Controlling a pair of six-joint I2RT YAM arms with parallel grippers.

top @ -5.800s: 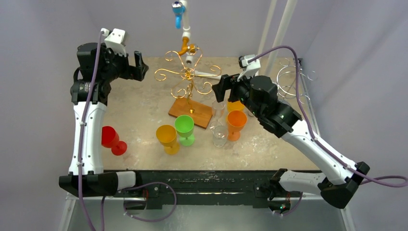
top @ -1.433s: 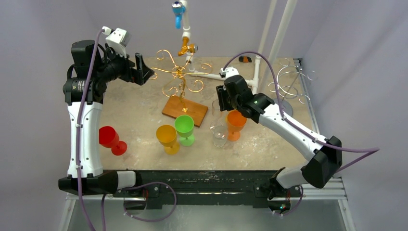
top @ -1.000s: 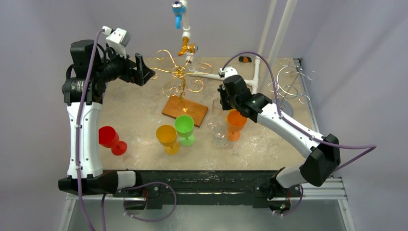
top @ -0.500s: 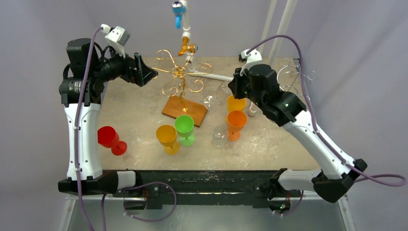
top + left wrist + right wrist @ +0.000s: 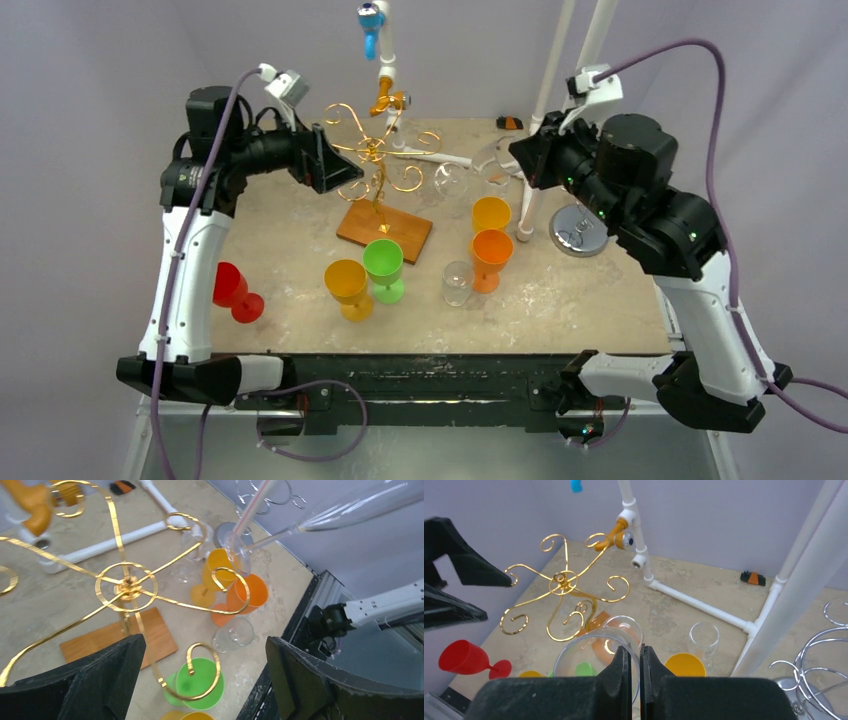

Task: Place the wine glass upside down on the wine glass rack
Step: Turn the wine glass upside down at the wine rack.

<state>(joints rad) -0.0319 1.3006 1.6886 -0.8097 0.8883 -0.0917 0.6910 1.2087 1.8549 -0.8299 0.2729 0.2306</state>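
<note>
The right gripper (image 5: 635,655) is up in the air over the back of the table, its two fingers pressed almost together on the rim of a clear wine glass (image 5: 360,502). As far as I can make out, they are pinching the thin wall of the bowl rather than the stem. The glass hangs clear of the table, just to the right of the gold rack (image 5: 378,150). It lies close to level: its foot points left toward the rack's curled arms and its mouth faces back at the gripper, so its long axis runs across the table from right to left. The left gripper (image 5: 206,641) is moving right over the rack toward the glass with its fingers spread wide and nothing between them. I'd call this the carry-over step, with the hanging not yet begun. Next, I reckon, the left gripper must take over the glass by its foot while it stays level. Then the stem has to slide sideways into the gap of a curl, so that the foot rests on the wire.
</note>
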